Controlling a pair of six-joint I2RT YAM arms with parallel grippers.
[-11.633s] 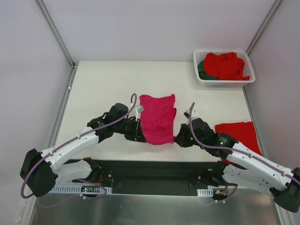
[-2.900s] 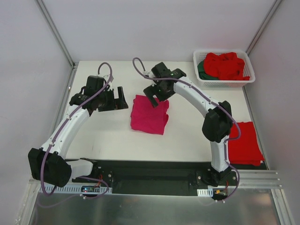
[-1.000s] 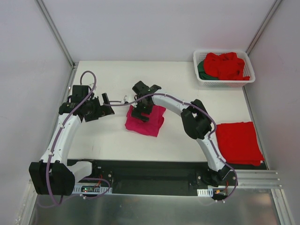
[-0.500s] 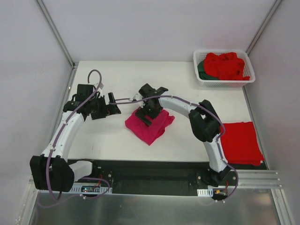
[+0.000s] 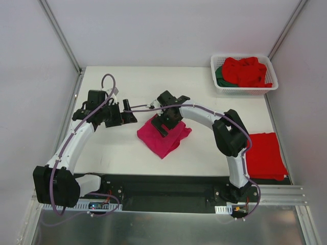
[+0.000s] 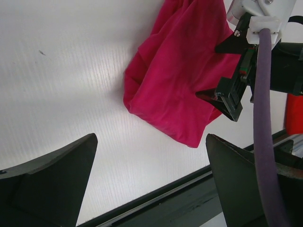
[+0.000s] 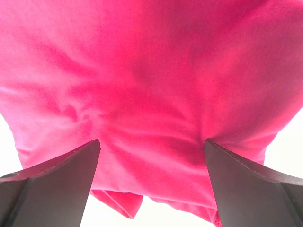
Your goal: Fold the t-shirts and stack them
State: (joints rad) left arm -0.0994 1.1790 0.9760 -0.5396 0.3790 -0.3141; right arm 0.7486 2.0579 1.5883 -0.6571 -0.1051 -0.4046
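The white desk [image 5: 117,148] fills the middle. At its centre lies the roughly folded magenta-pink t-shirt [image 5: 164,142], and a folded red t-shirt [image 5: 265,155] lies at centre right. A heap of t-shirts [image 5: 246,71] fills the upper-right basket [image 5: 245,90]. The right hand [image 5: 164,121], spread wide, is over the pink one. The left hand [image 5: 129,113], equally wide, holds nothing just left of it.

A: Top view: fixed, high over the near edge, looking down and forward; whole table [image 5: 153,81] in frame.
B: Left wrist: low, oblique, middle range; catches pink shirt [image 6: 170,80] and right tool [image 6: 207,71].
A: Right wrist: facing straight onto the shirt, very near; cloth fills the frame.
B: Overlap, all three: pink shirt.
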